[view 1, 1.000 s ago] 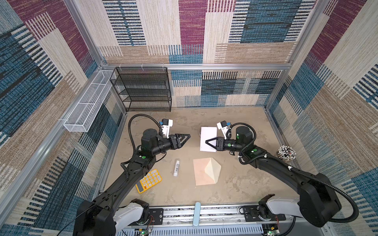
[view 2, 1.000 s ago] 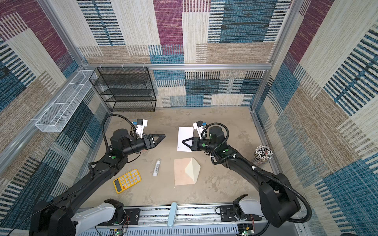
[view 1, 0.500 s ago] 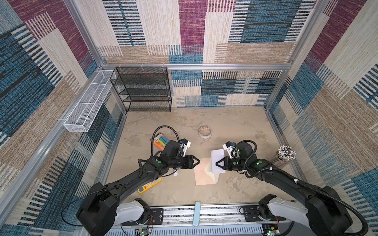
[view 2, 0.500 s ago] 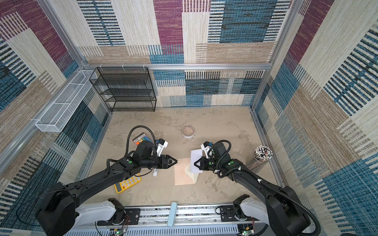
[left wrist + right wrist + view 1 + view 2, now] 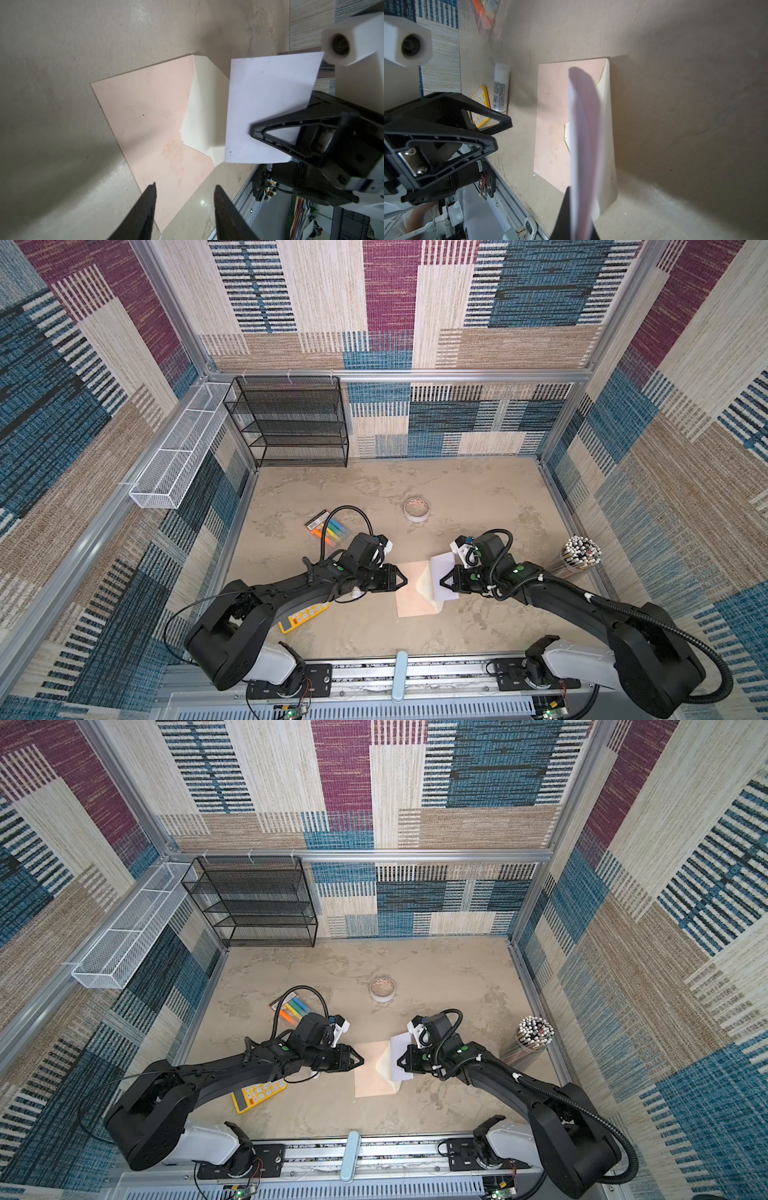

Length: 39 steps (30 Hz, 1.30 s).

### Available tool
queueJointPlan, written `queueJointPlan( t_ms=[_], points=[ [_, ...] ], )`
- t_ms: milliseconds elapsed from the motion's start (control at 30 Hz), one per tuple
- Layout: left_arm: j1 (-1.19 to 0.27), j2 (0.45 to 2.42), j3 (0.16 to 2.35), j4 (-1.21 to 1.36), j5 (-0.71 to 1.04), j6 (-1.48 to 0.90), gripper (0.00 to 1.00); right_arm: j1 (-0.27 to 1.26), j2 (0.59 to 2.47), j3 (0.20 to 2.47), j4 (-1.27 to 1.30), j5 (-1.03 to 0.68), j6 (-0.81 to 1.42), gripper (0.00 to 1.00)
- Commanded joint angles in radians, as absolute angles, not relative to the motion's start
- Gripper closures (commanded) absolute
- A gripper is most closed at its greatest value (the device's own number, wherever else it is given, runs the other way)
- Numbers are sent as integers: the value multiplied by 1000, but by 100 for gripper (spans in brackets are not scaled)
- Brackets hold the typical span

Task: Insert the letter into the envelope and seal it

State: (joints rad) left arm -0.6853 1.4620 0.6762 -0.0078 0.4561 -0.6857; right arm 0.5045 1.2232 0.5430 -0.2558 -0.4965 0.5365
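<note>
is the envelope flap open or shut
Open: the cream flap stands lifted off the pink envelope, not pressed flat.

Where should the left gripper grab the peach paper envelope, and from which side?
Probably the cream triangular flap: it stands up from the peach paper envelope, whose body lies flat on the table. Bring the left gripper in from its own side, over the body; the right gripper holds the white paper sheet beyond it.
</note>
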Motion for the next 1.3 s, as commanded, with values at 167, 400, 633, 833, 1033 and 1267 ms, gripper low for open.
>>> queueJointPlan(
  t_ms=[167,400,633,833,1033,1267],
  points=[
    [-689,1523,683,63,492,-709,53,532,1224,544,-234,-416,471,100],
    [-689,1583,678,75,508,-710,57,563,1213,525,-225,-355,440,100],
    [-688,1604,672,61,514,-705,60,574,1231,512,-219,-324,433,100],
    [-689,1617,675,22,508,-682,64,584,1265,510,-218,-309,420,100],
    [-687,1646,670,31,514,-690,66,595,1263,492,-198,-306,408,100],
    [-687,1676,671,40,519,-699,68,607,1265,475,-187,-304,402,100]
  ],
)
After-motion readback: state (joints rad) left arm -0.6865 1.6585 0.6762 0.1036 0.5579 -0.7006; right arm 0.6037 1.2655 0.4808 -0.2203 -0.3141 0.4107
